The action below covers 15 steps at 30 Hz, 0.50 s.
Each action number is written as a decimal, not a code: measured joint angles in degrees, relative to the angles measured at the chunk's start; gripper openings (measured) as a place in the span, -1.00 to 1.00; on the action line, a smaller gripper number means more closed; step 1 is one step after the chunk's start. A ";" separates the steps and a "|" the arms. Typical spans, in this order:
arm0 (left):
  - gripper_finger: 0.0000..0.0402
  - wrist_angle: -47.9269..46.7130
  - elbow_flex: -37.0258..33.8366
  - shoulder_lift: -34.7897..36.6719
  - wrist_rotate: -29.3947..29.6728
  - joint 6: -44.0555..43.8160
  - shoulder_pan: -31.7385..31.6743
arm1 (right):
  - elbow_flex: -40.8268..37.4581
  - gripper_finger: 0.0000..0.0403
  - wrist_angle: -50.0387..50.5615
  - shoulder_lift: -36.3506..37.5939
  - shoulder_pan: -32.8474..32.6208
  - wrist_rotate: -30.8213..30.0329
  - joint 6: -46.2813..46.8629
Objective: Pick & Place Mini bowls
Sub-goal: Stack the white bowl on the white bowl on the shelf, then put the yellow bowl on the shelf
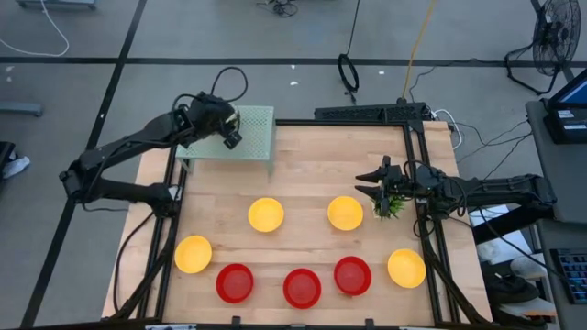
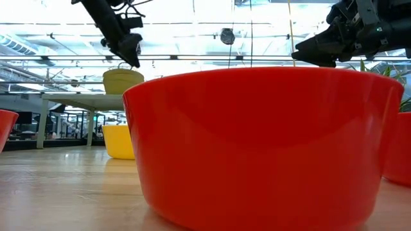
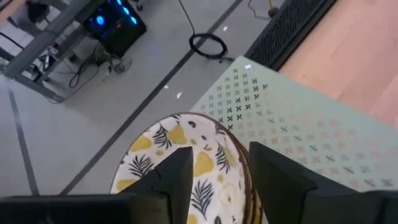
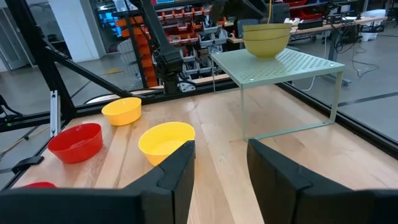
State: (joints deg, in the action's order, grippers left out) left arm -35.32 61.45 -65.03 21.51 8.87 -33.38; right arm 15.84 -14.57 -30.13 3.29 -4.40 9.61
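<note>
A stack of white floral mini bowls (image 3: 186, 158) stands on a pale green perforated shelf (image 1: 255, 137). My left gripper (image 3: 217, 180) is open just above the stack, one finger over the top bowl's inside and one over its rim. Four yellow bowls (image 1: 266, 214) (image 1: 345, 213) (image 1: 193, 254) (image 1: 406, 268) and three red bowls (image 1: 235, 282) (image 1: 302, 287) (image 1: 352, 275) rest on the wooden table. My right gripper (image 1: 371, 183) is open in the air beside the right yellow bowl of the far row.
A small green plant (image 1: 390, 205) stands beside the right gripper at the table's right edge. Black frame rails (image 1: 422, 229) run along the table's sides. A red bowl (image 2: 263, 141) fills most of the low view. Bare wood lies between the shelf and the bowl rows.
</note>
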 joint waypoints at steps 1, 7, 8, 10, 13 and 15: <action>-0.17 0.03 0.00 0.60 0.14 -0.03 0.31 | 0.00 -0.32 0.00 0.00 -0.02 0.00 0.00; -0.08 -0.11 0.00 4.35 -4.77 -5.01 3.22 | 0.02 -0.32 0.15 0.00 -0.02 0.00 0.00; -0.07 -0.30 0.00 4.79 -7.52 -6.47 3.85 | 0.00 -0.32 0.17 0.00 0.00 0.00 0.00; -0.06 -0.87 0.00 4.97 -14.34 -9.77 5.55 | 0.02 -0.32 0.18 0.00 -0.02 0.00 0.00; -0.06 -1.41 -0.42 4.28 -24.45 -14.30 9.33 | 0.00 -0.32 0.22 -0.02 -0.02 0.00 -0.01; -0.06 -0.94 -1.11 3.11 -29.23 -17.10 13.15 | 0.00 -0.32 0.22 -0.06 -0.02 0.00 -0.01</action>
State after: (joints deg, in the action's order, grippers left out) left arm -36.26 60.34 -61.92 -7.72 -8.23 -20.23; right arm 15.84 -14.35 -30.20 3.27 -4.40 9.60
